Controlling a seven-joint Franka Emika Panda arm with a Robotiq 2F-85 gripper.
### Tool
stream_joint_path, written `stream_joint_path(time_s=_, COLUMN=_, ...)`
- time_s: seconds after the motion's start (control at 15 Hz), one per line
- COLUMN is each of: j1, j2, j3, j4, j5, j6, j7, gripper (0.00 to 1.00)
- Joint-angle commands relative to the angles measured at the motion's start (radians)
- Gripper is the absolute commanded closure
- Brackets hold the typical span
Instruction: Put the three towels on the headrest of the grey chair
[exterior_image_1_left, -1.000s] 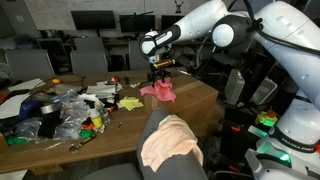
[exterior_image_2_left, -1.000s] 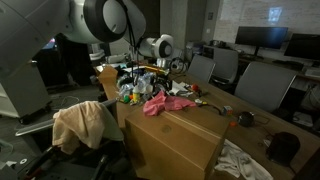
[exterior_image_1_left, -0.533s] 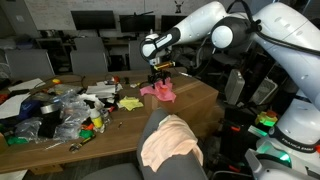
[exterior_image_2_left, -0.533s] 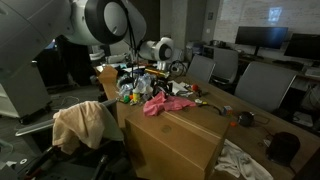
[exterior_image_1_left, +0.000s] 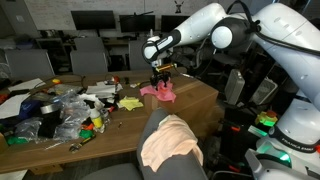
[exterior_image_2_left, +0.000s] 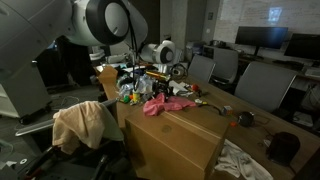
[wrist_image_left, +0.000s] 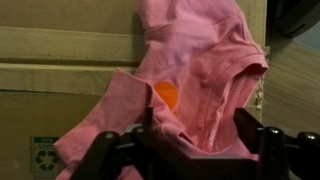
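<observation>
The pink towel (exterior_image_1_left: 159, 92) (exterior_image_2_left: 166, 103) lies crumpled on the brown top near its edge. My gripper (exterior_image_1_left: 160, 78) (exterior_image_2_left: 172, 78) hangs straight down over it. In the wrist view the gripper (wrist_image_left: 198, 125) is open, its two dark fingers (wrist_image_left: 250, 118) standing on either side of a raised fold of the pink towel (wrist_image_left: 190, 60). A peach-orange towel (exterior_image_1_left: 170, 140) is draped over the headrest of the grey chair (exterior_image_1_left: 150, 128) in front. In an exterior view a pale yellowish towel (exterior_image_2_left: 85, 123) hangs over that chair.
A heap of clutter (exterior_image_1_left: 60, 110) and a small bright yellow scrap (exterior_image_1_left: 130, 103) lie on the table. A row of grey chairs (exterior_image_1_left: 90, 55) and monitors stand behind. The top is a cardboard box (exterior_image_2_left: 175, 145); a white cloth (exterior_image_2_left: 240, 160) lies on the table beside it.
My gripper has sunk slightly onto the pink towel and its fingers stand a little closer together. The towels on the chair have not moved.
</observation>
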Motion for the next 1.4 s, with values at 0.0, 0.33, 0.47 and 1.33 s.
stream_joint_path(time_s=0.0, j1=-0.001, j2=-0.037, j3=-0.008, j4=-0.051, j5=0.001, j6=0.029, j7=0.016, gripper=0.50)
stream_joint_path(time_s=0.33, j1=0.002, j2=-0.115, j3=-0.017, j4=-0.148, j5=0.003, j6=0.063, j7=0.028, gripper=0.88)
stream_joint_path(time_s=0.47, j1=0.003, j2=-0.153, j3=-0.021, j4=-0.188, j5=0.004, j6=0.082, j7=0.034, gripper=1.00)
stream_joint_path(time_s=1.33, j1=0.051, j2=-0.563, j3=-0.050, j4=-0.511, j5=-0.031, j6=0.207, j7=0.086, gripper=0.99)
